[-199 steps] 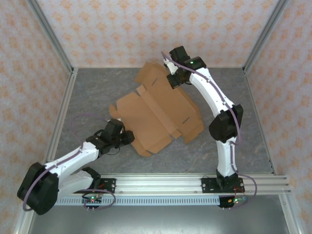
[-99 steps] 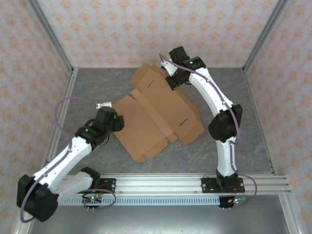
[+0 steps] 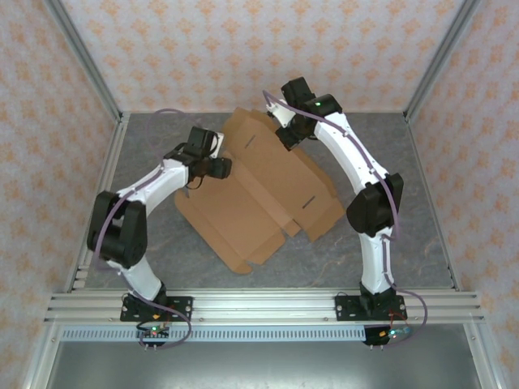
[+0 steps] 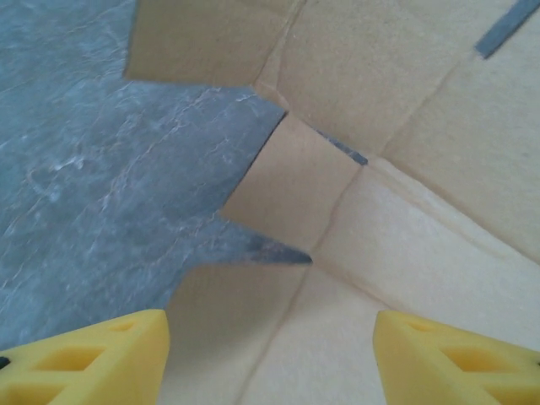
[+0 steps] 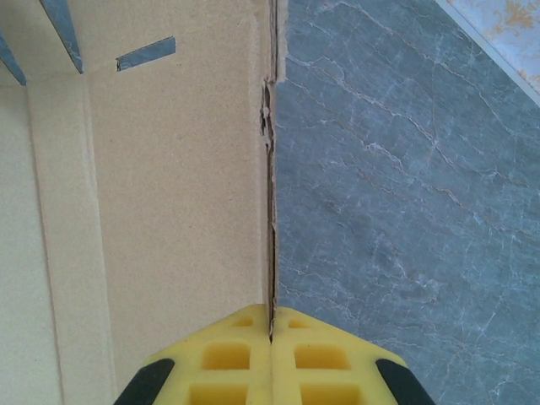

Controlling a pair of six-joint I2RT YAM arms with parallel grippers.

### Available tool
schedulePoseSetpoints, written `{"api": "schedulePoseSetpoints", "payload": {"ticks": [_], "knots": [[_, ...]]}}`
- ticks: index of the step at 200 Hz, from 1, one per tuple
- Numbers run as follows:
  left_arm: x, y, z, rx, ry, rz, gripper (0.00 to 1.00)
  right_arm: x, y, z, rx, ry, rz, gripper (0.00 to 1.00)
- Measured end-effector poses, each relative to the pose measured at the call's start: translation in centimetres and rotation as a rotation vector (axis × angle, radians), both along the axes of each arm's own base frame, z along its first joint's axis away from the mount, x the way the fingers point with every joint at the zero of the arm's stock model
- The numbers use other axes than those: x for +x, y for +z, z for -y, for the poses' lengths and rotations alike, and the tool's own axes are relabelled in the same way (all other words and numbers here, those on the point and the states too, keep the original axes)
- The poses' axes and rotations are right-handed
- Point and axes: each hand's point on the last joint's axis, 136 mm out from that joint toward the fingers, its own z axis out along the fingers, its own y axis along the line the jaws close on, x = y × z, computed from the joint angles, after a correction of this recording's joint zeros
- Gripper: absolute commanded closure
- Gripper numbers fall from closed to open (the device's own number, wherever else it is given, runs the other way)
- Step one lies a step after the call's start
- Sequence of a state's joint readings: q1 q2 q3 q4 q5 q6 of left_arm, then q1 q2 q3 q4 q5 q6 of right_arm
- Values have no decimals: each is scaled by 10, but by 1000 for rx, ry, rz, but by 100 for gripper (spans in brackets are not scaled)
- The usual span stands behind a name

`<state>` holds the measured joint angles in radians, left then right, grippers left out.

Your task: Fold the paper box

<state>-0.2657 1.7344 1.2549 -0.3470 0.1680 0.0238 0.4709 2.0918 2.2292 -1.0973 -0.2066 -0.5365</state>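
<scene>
The paper box (image 3: 259, 190) is a brown die-cut sheet with flaps and slots, lying mostly flat mid-table. My right gripper (image 3: 285, 136) is at its far edge, and in the right wrist view it (image 5: 271, 333) is shut on the thin edge of a raised panel (image 5: 169, 186). My left gripper (image 3: 220, 166) hovers over the sheet's far-left flaps. In the left wrist view it (image 4: 270, 359) is open, with its yellow fingertips (image 4: 84, 354) wide apart above a crease and a notched flap (image 4: 291, 181). Nothing is pinched between them.
The grey marbled table (image 3: 389, 235) is walled by patterned panels (image 3: 243, 49) with metal posts at the corners. An aluminium rail (image 3: 268, 306) carrying both arm bases runs along the near edge. Bare table lies right of the sheet (image 5: 405, 169) and left of it (image 4: 84, 169).
My left arm swung from the sheet's near-left corner up to its far-left flaps, and its gripper opened. The sheet's near part shifted slightly. The right gripper held its place.
</scene>
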Motion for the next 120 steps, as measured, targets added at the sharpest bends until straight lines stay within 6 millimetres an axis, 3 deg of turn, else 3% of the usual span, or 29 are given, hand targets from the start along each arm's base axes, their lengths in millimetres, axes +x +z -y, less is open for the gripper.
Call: {"api": "schedulePoseSetpoints", "payload": {"ticks": [33,58,108,120], "knots": [[21,-15,5,12,-87,-20,36,-1,-1,0,-7,10,-1,100],[35,-14,17,-8,-153,-11,46,-1,-1,1,-8,11,-2,100],[37,-23,29,-42,-210,-27,69,-2,-1,1,-12,12,-7,100],[36,-26,28,-43,-207,-33,70,-3,0,1,-10,9,-7,100]]}}
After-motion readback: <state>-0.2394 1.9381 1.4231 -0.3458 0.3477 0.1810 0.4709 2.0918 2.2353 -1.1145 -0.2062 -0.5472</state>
